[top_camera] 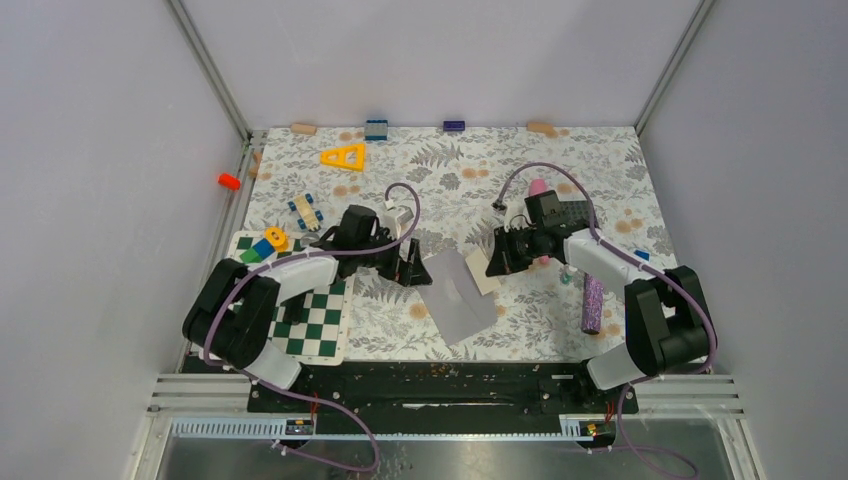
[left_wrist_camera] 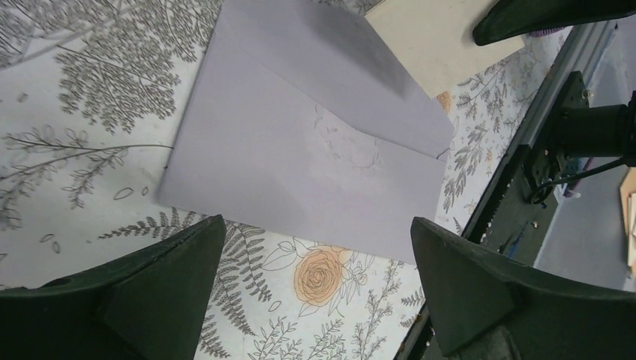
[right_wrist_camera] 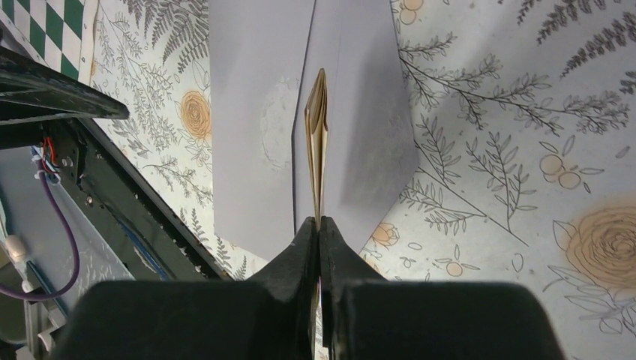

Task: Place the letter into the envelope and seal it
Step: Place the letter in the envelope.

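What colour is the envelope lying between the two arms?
Plain pale grey with a faint lilac tint. The envelope shows best in the left wrist view.

Left arm (top_camera: 300,275): reaches from its base toward 2 o'clock in the top view, with the wrist angled downward.
Left gripper (left_wrist_camera: 316,225): jaws spread wide (tips point toward 4 o'clock from above).
Right arm (top_camera: 600,262): stretches from its base toward 10 o'clock.
Right gripper (right_wrist_camera: 319,223): fingers pressed together, pinching the letter (right_wrist_camera: 318,127) edge-on; tips point toward 8 o'clock from above.

Grey envelope (top_camera: 460,300) lying flat, flap open, tan letter (right_wrist_camera: 317,142) held edge-on over the flap
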{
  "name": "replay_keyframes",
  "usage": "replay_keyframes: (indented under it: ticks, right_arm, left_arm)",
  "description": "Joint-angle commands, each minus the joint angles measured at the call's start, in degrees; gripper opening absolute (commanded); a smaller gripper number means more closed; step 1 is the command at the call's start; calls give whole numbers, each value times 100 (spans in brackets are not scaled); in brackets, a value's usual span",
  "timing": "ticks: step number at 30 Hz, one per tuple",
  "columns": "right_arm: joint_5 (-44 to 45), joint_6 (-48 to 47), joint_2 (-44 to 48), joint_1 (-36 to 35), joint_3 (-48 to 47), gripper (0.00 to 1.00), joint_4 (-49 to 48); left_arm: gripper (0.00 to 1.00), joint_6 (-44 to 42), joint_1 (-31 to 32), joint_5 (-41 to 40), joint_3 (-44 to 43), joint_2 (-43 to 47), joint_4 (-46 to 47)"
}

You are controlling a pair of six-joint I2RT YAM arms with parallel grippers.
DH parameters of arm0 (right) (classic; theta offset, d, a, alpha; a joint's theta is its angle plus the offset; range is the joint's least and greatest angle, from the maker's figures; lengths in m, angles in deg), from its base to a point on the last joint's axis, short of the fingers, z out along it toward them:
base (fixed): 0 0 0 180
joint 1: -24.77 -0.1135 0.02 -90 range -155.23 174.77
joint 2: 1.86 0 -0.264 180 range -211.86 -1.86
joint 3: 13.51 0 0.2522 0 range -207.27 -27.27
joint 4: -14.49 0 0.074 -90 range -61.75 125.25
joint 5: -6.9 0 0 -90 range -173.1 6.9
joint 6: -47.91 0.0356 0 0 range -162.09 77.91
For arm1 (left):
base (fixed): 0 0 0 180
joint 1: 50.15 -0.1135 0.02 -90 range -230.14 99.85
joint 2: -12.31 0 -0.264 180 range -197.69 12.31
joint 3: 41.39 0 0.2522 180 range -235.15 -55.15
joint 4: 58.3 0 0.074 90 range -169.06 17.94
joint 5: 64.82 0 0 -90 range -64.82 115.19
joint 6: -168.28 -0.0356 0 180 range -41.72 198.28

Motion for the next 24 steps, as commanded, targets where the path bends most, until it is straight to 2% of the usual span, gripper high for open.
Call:
replay_keyframes:
  ticks: [1,11,24]
  right_arm:
    - [-56,-101,-63,-189,16,0,-448]
    - [116,53,-579,-475,-253,0,-413]
    - [81,185,-982,-516,-559,0,-336]
  left_arm:
    - [99,452,-9,539,24,-219,355]
    - [99,572,-59,1054,-140,-633,84]
    - [99,813,-38,568,-441,-1086,236]
